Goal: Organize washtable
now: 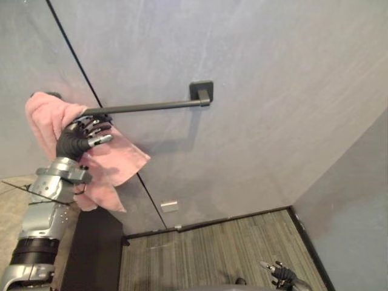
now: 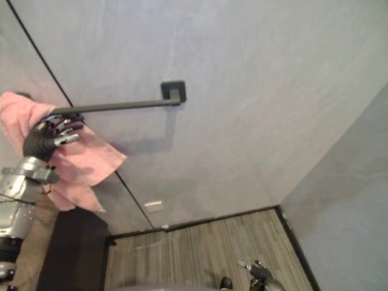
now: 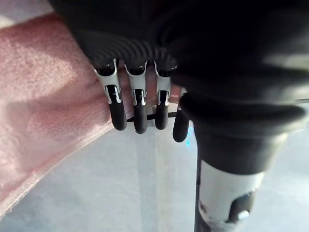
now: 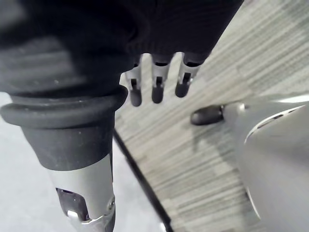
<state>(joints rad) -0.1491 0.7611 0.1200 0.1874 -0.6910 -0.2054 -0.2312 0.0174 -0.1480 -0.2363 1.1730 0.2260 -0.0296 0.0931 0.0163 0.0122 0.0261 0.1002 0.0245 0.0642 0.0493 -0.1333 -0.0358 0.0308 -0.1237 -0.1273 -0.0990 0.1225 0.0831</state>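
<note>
The left hand (image 1: 79,138) is raised to the wall-mounted towel bar (image 1: 151,107), palm toward the wall, at the bar's 9 o'clock end. Its fingers (image 3: 118,108) are spread and nearly straight. In the left wrist view their dark tips lie against the bar rather than hooked round it, with no cloth pinched between them and the thumb, so the hand reads as loose, not clamped.

The pink towel (image 1: 45,118) is draped over that same end of the bar. It bunches up at the hand's 10 o'clock and hangs behind and below the hand toward 5 o'clock, touching the palm side.

The bar's long axis runs from the hand toward 3 o'clock, rising slightly to its bracket (image 1: 201,92), and most of that length is bare. Any spreading or sliding of the towel would probably go along that line, away from the hand, and the left arm is by far the nearer one.

The right hand (image 1: 282,273) hangs low at 5 o'clock over the floor (image 1: 212,248), its fingers relaxed and holding nothing.
</note>
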